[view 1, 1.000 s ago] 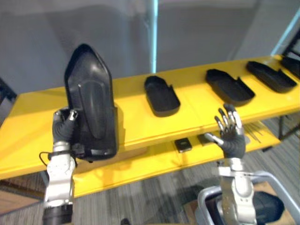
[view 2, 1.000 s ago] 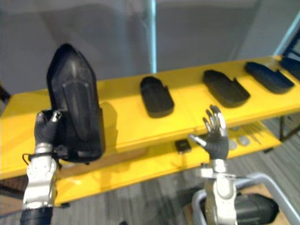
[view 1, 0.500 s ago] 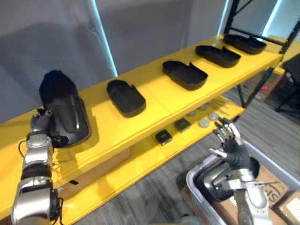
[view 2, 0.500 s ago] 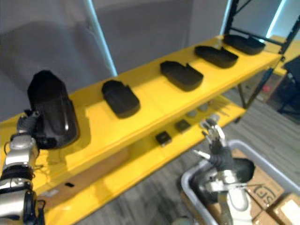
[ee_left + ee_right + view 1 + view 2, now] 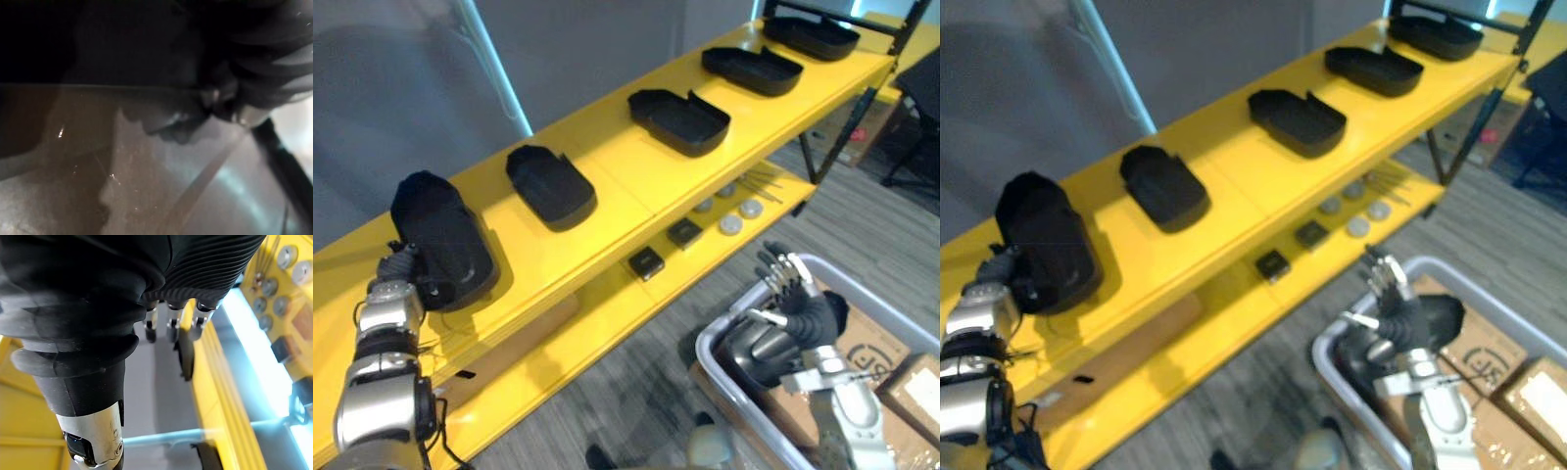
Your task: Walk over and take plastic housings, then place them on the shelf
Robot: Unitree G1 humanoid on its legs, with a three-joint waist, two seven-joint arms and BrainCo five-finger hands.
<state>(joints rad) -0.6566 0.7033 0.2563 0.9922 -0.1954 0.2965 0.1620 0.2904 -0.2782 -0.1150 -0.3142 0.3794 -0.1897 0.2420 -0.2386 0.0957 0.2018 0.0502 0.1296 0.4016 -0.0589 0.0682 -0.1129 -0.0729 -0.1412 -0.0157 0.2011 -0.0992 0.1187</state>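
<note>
A black plastic housing (image 5: 440, 240) lies on the top yellow shelf (image 5: 607, 211) at its left end. My left hand (image 5: 396, 272) is at the housing's near edge, fingers curled on its rim; the left wrist view shows the dark housing (image 5: 137, 44) right against the hand. Several more black housings (image 5: 551, 184) (image 5: 678, 119) (image 5: 752, 69) lie in a row along the shelf to the right. My right hand (image 5: 795, 305) hangs open, fingers spread, above a grey bin (image 5: 734, 394) that holds another dark housing (image 5: 756, 348).
The lower yellow shelf (image 5: 607, 328) carries small black square parts (image 5: 646, 262) and round grey discs (image 5: 731, 224). Cardboard boxes (image 5: 911, 387) sit inside the bin at the lower right. A dark rack post (image 5: 832, 137) stands at the shelf's right end.
The view has swung further right and down. The held housing, upright a second ago, now lies flat on the shelf's left end. My right hand stays open over the bin.
</note>
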